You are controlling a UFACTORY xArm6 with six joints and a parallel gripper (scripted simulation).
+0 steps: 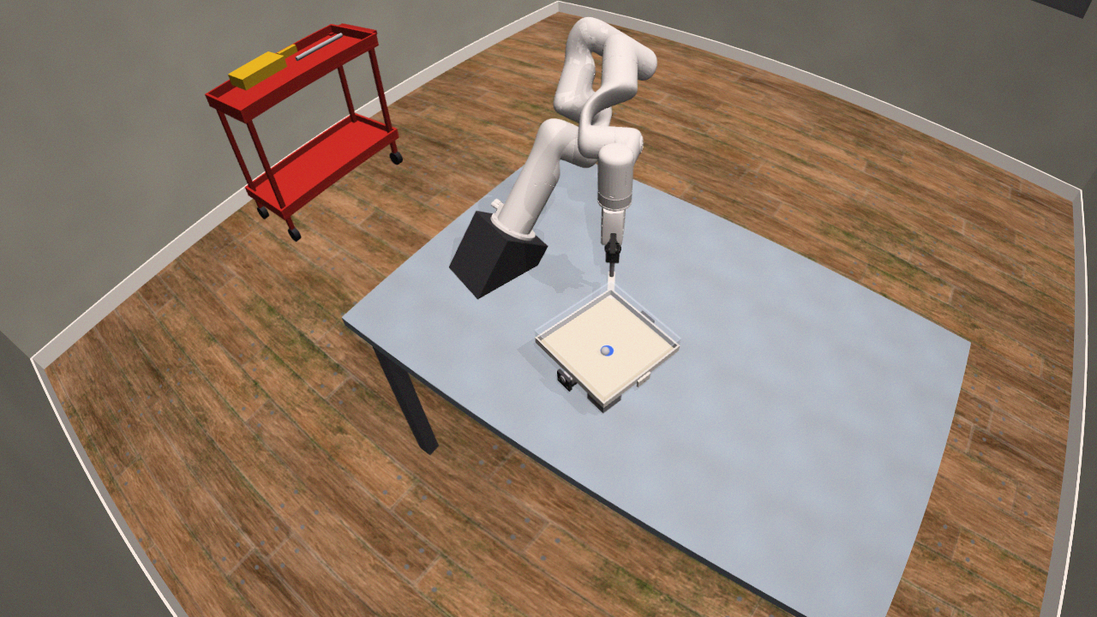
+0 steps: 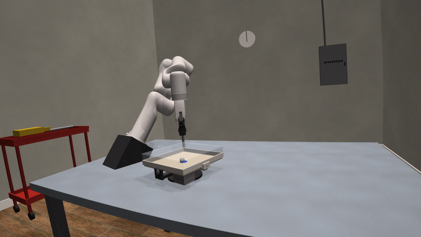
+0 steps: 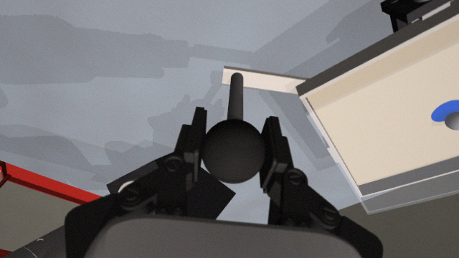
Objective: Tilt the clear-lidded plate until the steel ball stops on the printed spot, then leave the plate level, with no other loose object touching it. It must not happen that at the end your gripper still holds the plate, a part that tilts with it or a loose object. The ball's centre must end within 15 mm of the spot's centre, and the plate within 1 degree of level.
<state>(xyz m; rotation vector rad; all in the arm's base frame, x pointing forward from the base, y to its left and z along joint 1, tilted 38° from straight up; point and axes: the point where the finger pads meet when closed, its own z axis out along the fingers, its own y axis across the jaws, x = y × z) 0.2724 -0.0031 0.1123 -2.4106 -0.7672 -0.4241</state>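
The square cream plate (image 1: 607, 349) with a clear lid sits on a pivot stand on the grey table. It also shows in the exterior view (image 2: 182, 160) and in the wrist view (image 3: 391, 118). The steel ball (image 1: 607, 350) lies on the blue printed spot (image 3: 440, 110) near the plate's middle, partly covering it. A dark upright handle with a round knob (image 3: 233, 151) rises from a tab at the plate's far corner. My gripper (image 3: 234, 127) is shut on the knob from above; it also shows in the top view (image 1: 612, 249) and the exterior view (image 2: 182, 127).
The arm's black base (image 1: 494, 253) stands on the table behind the plate. A red cart (image 1: 307, 115) with a yellow block (image 1: 257, 68) and a grey rod stands on the floor at the far left. A small black fitting (image 1: 565, 379) sits under the plate's near edge.
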